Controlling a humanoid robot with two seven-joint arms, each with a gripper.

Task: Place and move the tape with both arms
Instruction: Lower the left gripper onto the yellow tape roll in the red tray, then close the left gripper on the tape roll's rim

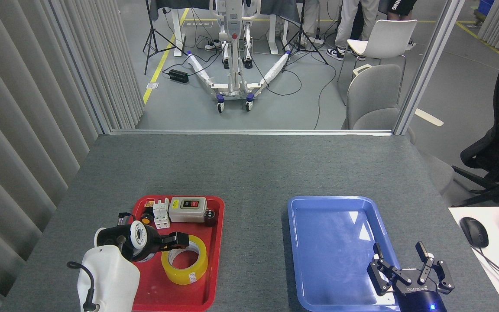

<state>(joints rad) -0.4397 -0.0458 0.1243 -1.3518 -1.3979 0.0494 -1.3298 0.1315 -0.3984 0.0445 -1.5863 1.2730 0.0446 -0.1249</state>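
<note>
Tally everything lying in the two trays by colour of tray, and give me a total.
Red plastic tray: 6 (yellow translucent tape roll, grey switch box, white terminal block, black cylinder, orange-capped black button, small yellow-red piece)
Blue plastic tray: 0
Total: 6
</note>
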